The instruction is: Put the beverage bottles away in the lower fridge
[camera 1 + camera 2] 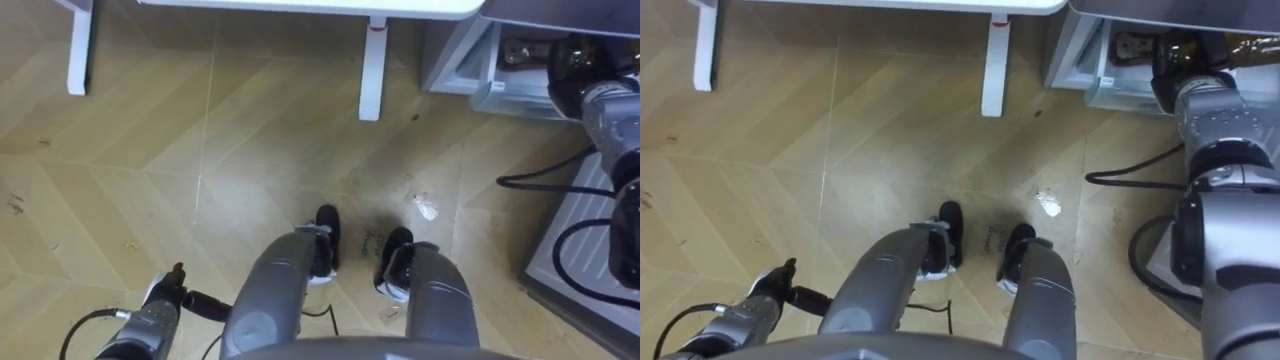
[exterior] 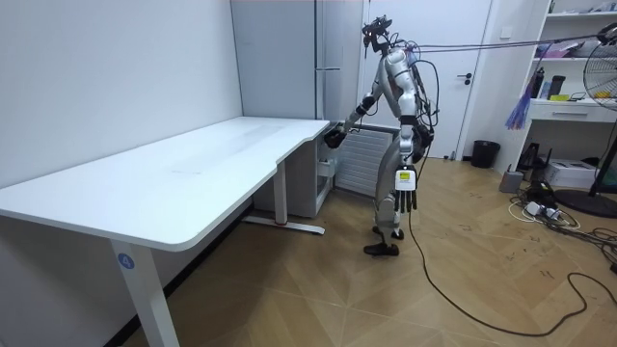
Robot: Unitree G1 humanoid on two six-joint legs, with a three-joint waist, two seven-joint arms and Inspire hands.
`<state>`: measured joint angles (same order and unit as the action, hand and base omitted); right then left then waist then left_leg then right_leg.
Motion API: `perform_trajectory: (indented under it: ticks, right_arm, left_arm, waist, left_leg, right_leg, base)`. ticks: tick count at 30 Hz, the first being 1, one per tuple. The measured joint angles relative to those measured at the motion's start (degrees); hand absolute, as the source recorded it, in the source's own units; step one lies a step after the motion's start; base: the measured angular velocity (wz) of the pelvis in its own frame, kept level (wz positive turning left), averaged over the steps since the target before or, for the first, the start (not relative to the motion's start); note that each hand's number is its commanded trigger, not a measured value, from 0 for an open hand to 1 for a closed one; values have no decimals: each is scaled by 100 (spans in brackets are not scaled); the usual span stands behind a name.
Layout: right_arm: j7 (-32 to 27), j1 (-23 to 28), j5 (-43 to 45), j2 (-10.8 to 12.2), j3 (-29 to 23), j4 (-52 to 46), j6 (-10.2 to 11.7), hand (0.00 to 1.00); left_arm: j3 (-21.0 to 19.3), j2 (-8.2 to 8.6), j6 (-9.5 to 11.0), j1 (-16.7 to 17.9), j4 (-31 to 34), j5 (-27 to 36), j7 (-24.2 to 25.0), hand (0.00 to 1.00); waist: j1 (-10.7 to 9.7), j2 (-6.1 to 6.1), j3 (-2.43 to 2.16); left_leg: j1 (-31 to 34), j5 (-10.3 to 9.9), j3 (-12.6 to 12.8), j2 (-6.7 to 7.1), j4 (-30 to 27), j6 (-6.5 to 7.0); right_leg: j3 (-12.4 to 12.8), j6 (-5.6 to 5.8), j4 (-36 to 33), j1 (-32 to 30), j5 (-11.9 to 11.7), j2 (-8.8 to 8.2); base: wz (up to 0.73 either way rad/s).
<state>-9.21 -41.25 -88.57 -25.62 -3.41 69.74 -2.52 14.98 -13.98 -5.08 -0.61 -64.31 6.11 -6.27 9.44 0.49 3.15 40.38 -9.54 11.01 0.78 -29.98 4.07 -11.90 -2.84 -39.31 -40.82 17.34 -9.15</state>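
Observation:
I stand on the wooden floor between the white desk (image 2: 193, 164) and the tall grey fridge (image 2: 333, 58). My right arm reaches forward, and its dark right hand (image 1: 573, 62) is at the mouth of the fridge's open lower compartment (image 1: 455, 62), low by the desk's corner. That hand seems to hold something. Something small lies inside the compartment, too dim to name. My left hand (image 2: 407, 198) hangs at my side with its fingers straight down and holds nothing. It also shows at the lower left (image 1: 163, 297).
Two white desk legs (image 1: 372, 70) (image 1: 78, 50) stand ahead of me. A pale ribbed panel (image 2: 362, 159) stands close on my right by the fridge. A scrap of white paper (image 1: 426, 207) lies on the floor. A fan and cables (image 2: 554, 207) are behind.

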Motion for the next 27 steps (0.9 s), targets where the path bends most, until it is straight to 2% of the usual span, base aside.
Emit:
perform_trajectory:
  ticks: [1,2,3,8,12,18,27]
  right_arm:
    - [0,-52,2,-1,0,-1,0,65]
    - [0,-71,1,-1,-1,-4,0,22]
    - [0,-97,0,-3,-2,-15,0,0]
    - [-5,-112,43,-10,-20,-119,-1,0]
    - [-6,-114,114,-11,-18,-196,0,0]
    - [-48,-122,241,-10,-6,-244,-7,0]
    - [-612,-269,301,-10,-33,-252,2,0]
  left_arm:
    - [0,1,0,1,0,64,-39,0]
    - [0,0,0,4,0,77,-45,0]
    - [-3,-4,0,5,0,109,-56,0]
    - [-2,-2,8,11,13,111,-103,0]
    - [7,-1,40,25,20,95,-108,0]
    - [3,-14,97,54,59,67,-112,0]
    - [-3,-25,197,293,236,60,-358,0]
  waist:
    - [20,2,1]
    - [21,3,0]
    - [23,4,0]
    - [10,3,0]
    - [-15,-25,12]
    - [-43,-55,4]
    - [-120,-53,-2]
  left_leg:
    - [52,0,0,10,-27,0]
    - [87,0,-5,14,-56,0]
    - [156,0,-21,24,-102,1]
    - [446,-2,-11,29,-363,3]
    - [508,-1,-13,89,-392,7]
    - [510,1,-13,70,-451,18]
    - [506,26,-14,83,-445,82]
  right_leg:
    - [-9,-5,-48,-59,23,-23]
    - [-30,-11,-74,-82,37,-39]
    - [-76,-20,-137,-134,61,-75]
    - [-179,-42,-384,-337,177,-172]
    - [-218,-50,-563,-431,245,-278]
    - [-232,-51,-570,-412,223,-276]
    - [-226,-28,-571,-409,177,-278]
  base:
    - [9]
    - [15]
    - [24]
    - [20]
    - [12]
    - [0]
    - [0]
